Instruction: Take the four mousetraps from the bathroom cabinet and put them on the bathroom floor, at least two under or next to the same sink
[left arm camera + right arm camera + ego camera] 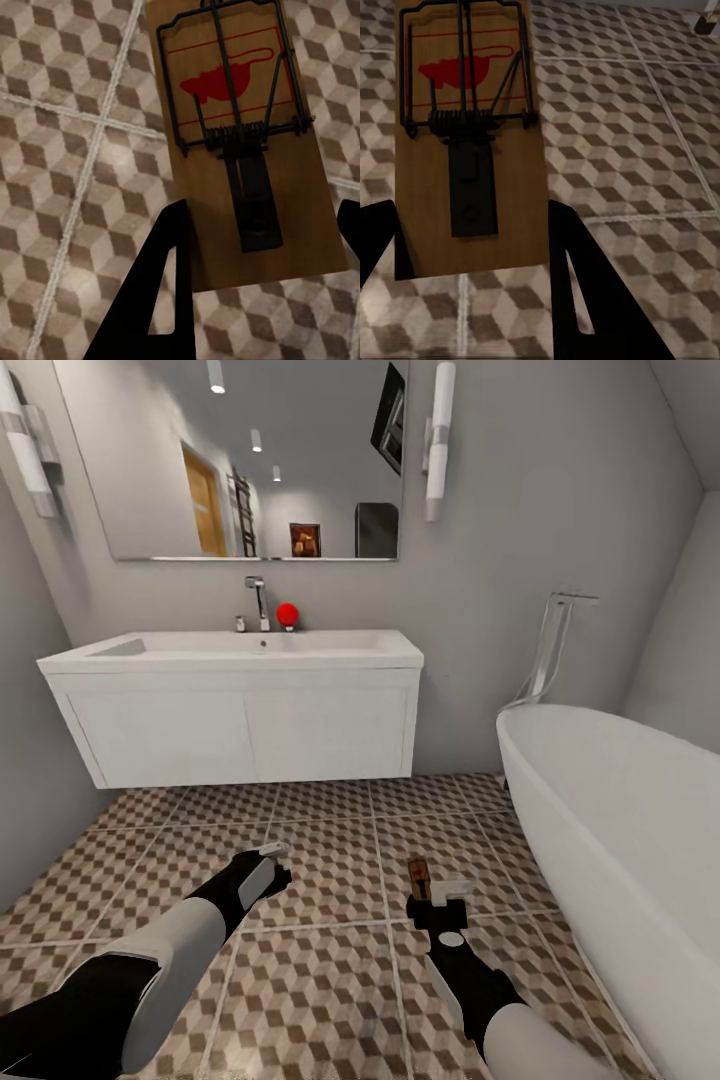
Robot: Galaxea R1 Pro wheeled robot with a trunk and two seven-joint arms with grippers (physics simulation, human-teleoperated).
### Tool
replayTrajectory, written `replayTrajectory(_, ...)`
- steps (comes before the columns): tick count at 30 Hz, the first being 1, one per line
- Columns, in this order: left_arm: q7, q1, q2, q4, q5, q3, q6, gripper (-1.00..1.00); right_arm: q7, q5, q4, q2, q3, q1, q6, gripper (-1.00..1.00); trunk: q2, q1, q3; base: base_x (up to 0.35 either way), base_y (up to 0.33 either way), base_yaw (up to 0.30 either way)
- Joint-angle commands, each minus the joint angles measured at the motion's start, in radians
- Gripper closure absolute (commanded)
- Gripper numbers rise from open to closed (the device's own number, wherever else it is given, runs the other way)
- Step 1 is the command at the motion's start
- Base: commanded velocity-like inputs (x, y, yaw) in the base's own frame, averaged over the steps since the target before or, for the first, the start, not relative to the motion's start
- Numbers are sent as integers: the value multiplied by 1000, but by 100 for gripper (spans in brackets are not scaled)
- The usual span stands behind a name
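- Sink (240,710) hangs on the wall at the far left, white, with a chrome faucet (259,602) and a red ball (288,614) on its back edge, mirror (235,455) above.
- Left gripper (272,865) sits low over the cube-pattern floor (330,980), out in front of the sink. In the left wrist view its fingers (169,292) are clamped on a mousetrap (247,135), one each side of the board's near end, red mouse print and wire spring facing the camera.
- Right gripper (440,900) is over the floor too, between the sink and the tub (620,830). It's got its own trap (419,878), a small tan board sticking out ahead of it. Right wrist view shows that trap (469,142) pinched between the dark fingers (577,285).
- Both traps look held above the tiles, not lying on them, though can't say for sure.
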Motion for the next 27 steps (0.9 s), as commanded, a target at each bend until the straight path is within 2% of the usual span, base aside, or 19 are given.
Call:
replayTrajectory(1, 7, 0, 0, -2, 10, -9, 4, 100, -11, 2, 1, 0, 6, -1, -2, 100, -1, 0, -5, 0, 0, 0)
replayTrajectory(17, 6, 0, 0, -3, 8, -9, -5, 100, -11, 3, 1, 0, 6, -1, -3, 100, -4, 7, -67, 0, 0, 0)
replayTrajectory(27, 16, 0, 0, -5, 8, -9, -9, 100, -11, 6, 1, 0, 6, -1, -2, 100, -4, 7, -67, 0, 0, 0)
